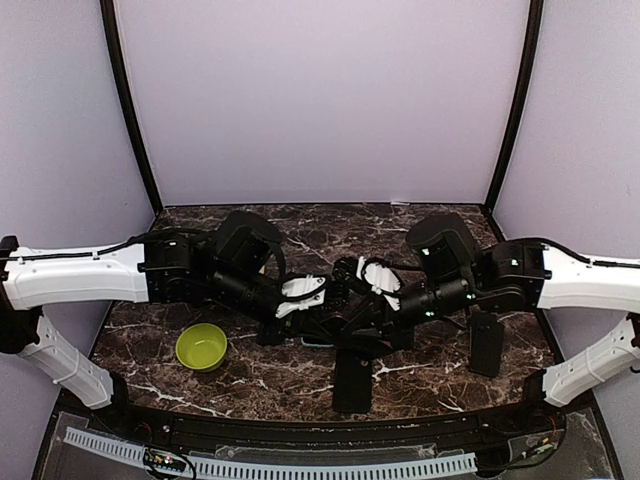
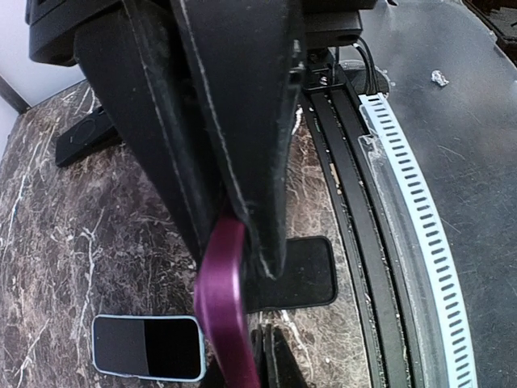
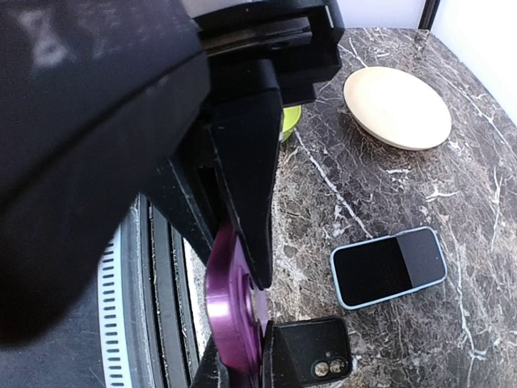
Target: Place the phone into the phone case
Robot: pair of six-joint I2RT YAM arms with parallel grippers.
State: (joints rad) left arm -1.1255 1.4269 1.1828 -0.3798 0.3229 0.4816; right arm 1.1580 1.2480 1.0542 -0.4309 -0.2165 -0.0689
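A purple phone case (image 2: pixel 224 307) is held on edge above the table between both grippers; it also shows in the right wrist view (image 3: pixel 230 307). My left gripper (image 2: pixel 246 315) is shut on it, and so is my right gripper (image 3: pixel 254 311). In the top view the two grippers (image 1: pixel 318 300) (image 1: pixel 362 300) meet at the table's middle and hide the case. A phone (image 2: pixel 147 347) with a light blue rim lies flat, screen up, on the marble just beside the case; it also shows in the right wrist view (image 3: pixel 388 267).
A black phone or case with two camera lenses (image 3: pixel 319 352) lies near the front edge (image 1: pixel 352 380). Another black slab (image 1: pixel 487 345) lies at the right. A green bowl (image 1: pixel 201 346) sits front left. A beige plate (image 3: pixel 397 107) lies further back.
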